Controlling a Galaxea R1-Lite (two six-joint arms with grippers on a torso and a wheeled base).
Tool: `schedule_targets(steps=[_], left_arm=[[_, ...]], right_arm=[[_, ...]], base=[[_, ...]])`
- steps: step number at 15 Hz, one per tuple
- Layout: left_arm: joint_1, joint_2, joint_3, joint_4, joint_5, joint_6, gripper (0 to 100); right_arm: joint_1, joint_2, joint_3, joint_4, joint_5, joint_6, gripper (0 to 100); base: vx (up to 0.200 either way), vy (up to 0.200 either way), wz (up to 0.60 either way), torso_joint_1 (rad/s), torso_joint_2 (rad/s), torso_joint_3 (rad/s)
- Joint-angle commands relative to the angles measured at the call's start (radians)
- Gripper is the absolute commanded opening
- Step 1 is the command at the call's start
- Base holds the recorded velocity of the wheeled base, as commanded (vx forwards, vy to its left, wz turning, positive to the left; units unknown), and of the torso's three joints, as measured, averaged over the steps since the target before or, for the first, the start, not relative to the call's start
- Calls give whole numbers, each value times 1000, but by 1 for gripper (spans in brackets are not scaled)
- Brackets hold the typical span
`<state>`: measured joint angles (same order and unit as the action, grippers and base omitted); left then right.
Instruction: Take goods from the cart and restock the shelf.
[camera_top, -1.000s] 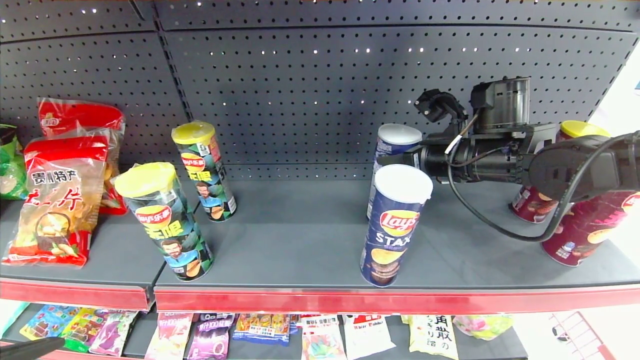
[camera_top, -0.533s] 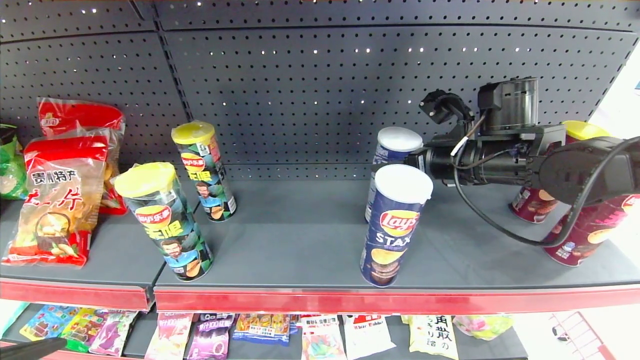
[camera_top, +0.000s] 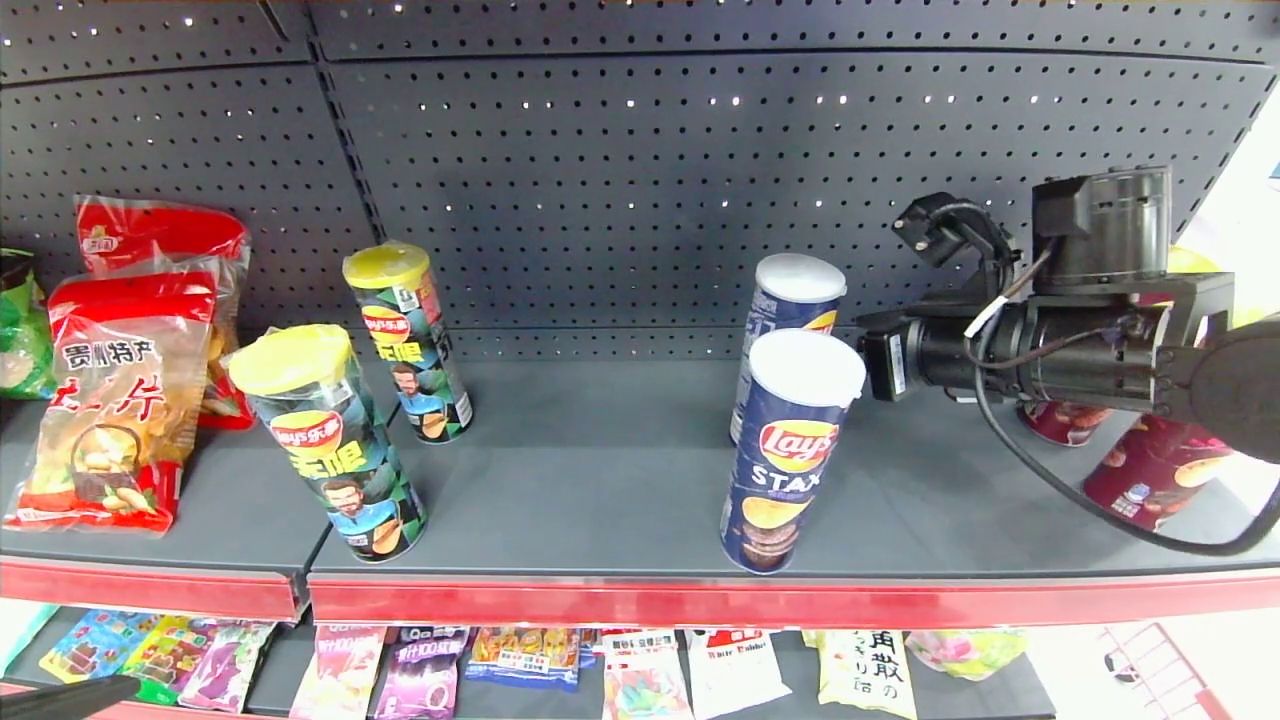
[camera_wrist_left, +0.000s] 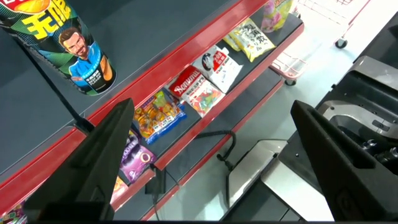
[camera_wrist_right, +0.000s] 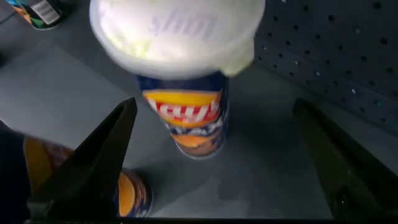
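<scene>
The right gripper (camera_wrist_right: 214, 106) is held wide open and nothing is gripped. Its fingers (camera_wrist_right: 93, 168) are spread to either side of the rear blue can (camera_top: 795, 300), which is touched by neither. The gripper is levelled above the shelf (camera_top: 600, 480), just right of that can and pointed at it. The left gripper (camera_wrist_left: 212, 106) is likewise opened wide and empty, and is held low, out in front of the lower shelf (camera_wrist_left: 205, 134).

Both blue cans are stood upright with white lids on. The rear one is set near the pegboard (camera_top: 600, 180), and the front blue can (camera_top: 790, 450) is placed just before it, close to the shelf's red edge. Two green cans (camera_top: 335, 440) with yellow lids are stood well to the left. Red bags (camera_top: 110, 390) are propped at the far left. Maroon cans (camera_top: 1150, 470) are partly hidden behind the right arm. Snack packets (camera_top: 640, 670) are lined along the lower shelf. A red wire cart (camera_wrist_left: 298, 59) is seen on the pale floor beyond the shelf's end.
</scene>
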<state>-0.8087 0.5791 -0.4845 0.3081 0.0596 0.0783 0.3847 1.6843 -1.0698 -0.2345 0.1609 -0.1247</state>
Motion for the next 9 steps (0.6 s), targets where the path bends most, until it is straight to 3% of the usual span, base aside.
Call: schedule_targets(steps=[1,4,9], left_arm=[[0,2,-2,0,2,0,100],[-1,15,-3,0,3,1,100],[0,91,-20,-7,5,1,100]], right_arm=[[-3,-55,34,3,-1,-1,100],[-6,-115,97,6,-63,-1,100],[-6,-301,271,7,-76,-1,100]], base=[[0,0,0,0,0,0],[0,0,0,0,0,0],[0,0,0,0,0,0]])
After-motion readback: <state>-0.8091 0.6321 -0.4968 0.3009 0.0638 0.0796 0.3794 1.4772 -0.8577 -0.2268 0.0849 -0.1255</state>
